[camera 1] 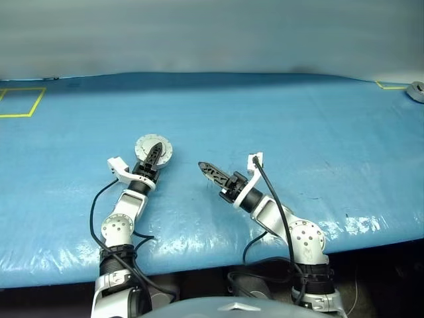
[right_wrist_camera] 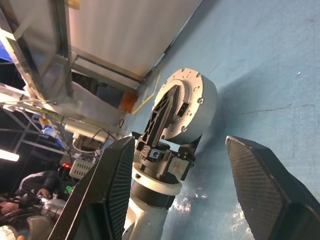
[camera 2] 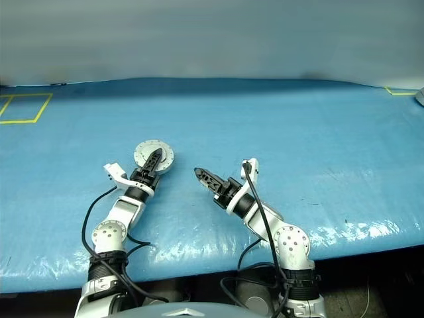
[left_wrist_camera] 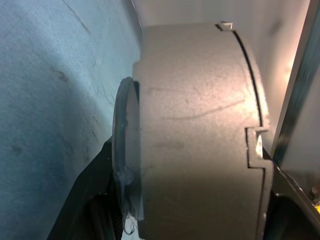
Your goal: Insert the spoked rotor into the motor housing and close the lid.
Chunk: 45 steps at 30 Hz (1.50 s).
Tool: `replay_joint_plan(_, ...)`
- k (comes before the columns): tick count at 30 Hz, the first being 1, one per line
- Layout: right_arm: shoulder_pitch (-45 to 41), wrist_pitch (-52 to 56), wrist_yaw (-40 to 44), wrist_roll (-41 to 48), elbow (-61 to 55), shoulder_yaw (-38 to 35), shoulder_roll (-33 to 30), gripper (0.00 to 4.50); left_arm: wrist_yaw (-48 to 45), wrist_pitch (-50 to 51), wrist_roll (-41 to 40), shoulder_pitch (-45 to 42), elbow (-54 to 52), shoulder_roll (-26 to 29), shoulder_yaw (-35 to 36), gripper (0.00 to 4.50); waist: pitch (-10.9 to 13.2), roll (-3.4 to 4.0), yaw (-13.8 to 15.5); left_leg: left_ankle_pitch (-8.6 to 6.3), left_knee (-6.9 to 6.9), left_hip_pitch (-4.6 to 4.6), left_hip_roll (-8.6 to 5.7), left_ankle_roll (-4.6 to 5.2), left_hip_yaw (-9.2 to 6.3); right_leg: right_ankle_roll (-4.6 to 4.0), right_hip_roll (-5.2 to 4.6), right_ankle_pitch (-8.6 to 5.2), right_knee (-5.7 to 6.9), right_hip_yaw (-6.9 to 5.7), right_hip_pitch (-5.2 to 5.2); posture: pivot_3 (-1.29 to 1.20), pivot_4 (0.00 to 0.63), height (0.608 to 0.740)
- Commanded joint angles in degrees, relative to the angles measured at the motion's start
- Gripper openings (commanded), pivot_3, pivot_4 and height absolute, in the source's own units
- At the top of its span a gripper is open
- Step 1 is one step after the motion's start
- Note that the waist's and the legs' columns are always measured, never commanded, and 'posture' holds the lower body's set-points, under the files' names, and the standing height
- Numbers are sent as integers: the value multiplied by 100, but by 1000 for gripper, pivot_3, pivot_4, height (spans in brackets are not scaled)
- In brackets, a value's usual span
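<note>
Here, motor housing (camera 1: pixel 153 150) clamped across its thickness between the two black fingers of the left gripper (camera 1: pixel 154 154), lifted just off the blue table cover (camera 1: pixel 278 119) and turned so one flat round face looks up toward the head camera. Seen up close from the left wrist as a thick grey drum, seam and notches running round its side wall, one finger (left_wrist_camera: pixel 87 192) pressed against one face. Lid apparently shut flat against the body, judging by that closed seam; spoked rotor presumably already inside, though nothing confirms it. Just to the right and a little nearer, right gripper (camera 1: pixel 207 168) pointing toward the housing but apart from it, fingers partly open and empty, likely just let go after pressing the lid home. Farther out, yellow tape corners (camera 1: pixel 26 103) at the table's far left, a grey object (camera 1: pixel 416 91) at the far right edge, too small to identify.
</note>
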Motion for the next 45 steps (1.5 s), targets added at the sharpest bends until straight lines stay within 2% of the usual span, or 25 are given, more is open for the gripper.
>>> replay_joint_plan(1, -9, -45, 33, -60, -164, 15, 57, 3052, -171, -11, 161, -165, -49, -7, -81, 2505, 0, 0, -8, 0, 0, 0, 0, 0, 0, 0, 0, 0, 1, 0, 0, 0, 150, 740)
replay_joint_plan(10, -27, 5, 14, -269, -77, 5, 156, 3052, 69, -253, 790, -189, 420, 9, 80, 2505, -1, 0, -13, 0, -1, 23, 0, 0, 1, 0, 0, 0, 3, 0, 21, 0, 150, 740)
replay_joint_plan(15, -31, 40, 55, -303, -88, -7, 178, 3089, 356, -292, 1054, -155, 397, 127, 143, 4009, -8, 5, -36, 3, -1, 74, 4, 0, -2, -31, 3, -17, 3, 0, 69, 0, 150, 740)
replay_joint_plan(19, -28, 58, 110, -345, -98, 4, 188, 3089, 519, -400, 1232, -100, 276, 429, 328, 4009, -10, 3, -134, 16, -4, 104, 7, 7, -12, -34, 16, -12, 7, 11, 85, 0, 150, 740)
replay_joint_plan(24, -22, 53, 189, -365, -74, 23, 225, 3089, 895, -784, 1238, -93, 336, 985, 1004, 4009, -9, 1, -247, 18, -15, 124, 31, 7, -15, -58, 47, 4, 10, 25, 76, 0, 150, 740)
replay_joint_plan(29, -48, 40, 258, -409, -27, 42, 267, 3089, 937, -753, 1302, 45, 303, 1455, 1345, 4009, -9, -4, -103, 17, -31, 98, 48, 4, -23, -67, 76, 3, 9, 17, 57, 0, 150, 740)
replay_joint_plan(31, -63, 12, 301, -438, -31, 31, 294, 3089, 712, -538, 1087, 164, -81, 1619, 1400, 4009, -10, -6, -61, 16, -30, 77, 48, 0, -25, -64, 73, 5, 6, 14, 42, 0, 150, 740)
replay_joint_plan(36, -37, -262, 506, -824, -308, 84, 177, 3089, 176, -230, 962, 523, -1499, 1680, 880, 4009, -9, -16, -4, 21, -22, 27, 45, -12, -18, -56, 37, 33, 2, 15, -5, 0, 150, 740)
replay_joint_plan(37, -11, -489, 543, -1130, -438, 159, 102, 3089, 115, -216, 1016, 611, -1943, 1609, 604, 4009, -9, -16, -2, 21, -21, 27, 39, -12, -14, -51, 25, 31, 2, 14, -3, 0, 150, 740)
replay_joint_plan(38, 13, -729, 523, -1500, -583, 256, 13, 3089, 106, -368, 1474, 708, -2365, 1627, 160, 4009, -8, -17, -3, 21, -20, 28, 35, -12, -9, -52, 18, 29, 0, 16, -2, 0, 150, 740)
replay_joint_plan(40, 83, -1183, 394, -2292, -921, 504, -205, 3089, -21, -538, 1882, 875, -3076, 1493, -555, 4009, -8, -16, 7, 20, -17, 28, 11, -9, -2, -57, 1, 24, -8, 20, 1, 0, 150, 740)
replay_joint_plan(43, 255, -1652, 184, -3269, -1257, 828, -492, 3089, -301, -967, 2783, 1179, -3526, 1554, -1524, 4009, -9, -16, -16, 18, -19, 34, -18, -5, 3, -51, -8, 24, -11, 34, 0, 0, 150, 740)
replay_joint_plan(45, 429, -1968, 147, -4240, -1447, 1286, -989, 3089, -448, -1137, 3438, 1414, -3672, 1667, -2298, 4009, -10, -13, -29, 20, -26, 41, -12, -7, 5, -58, -1, 20, -5, 34, -3, 0, 150, 740)
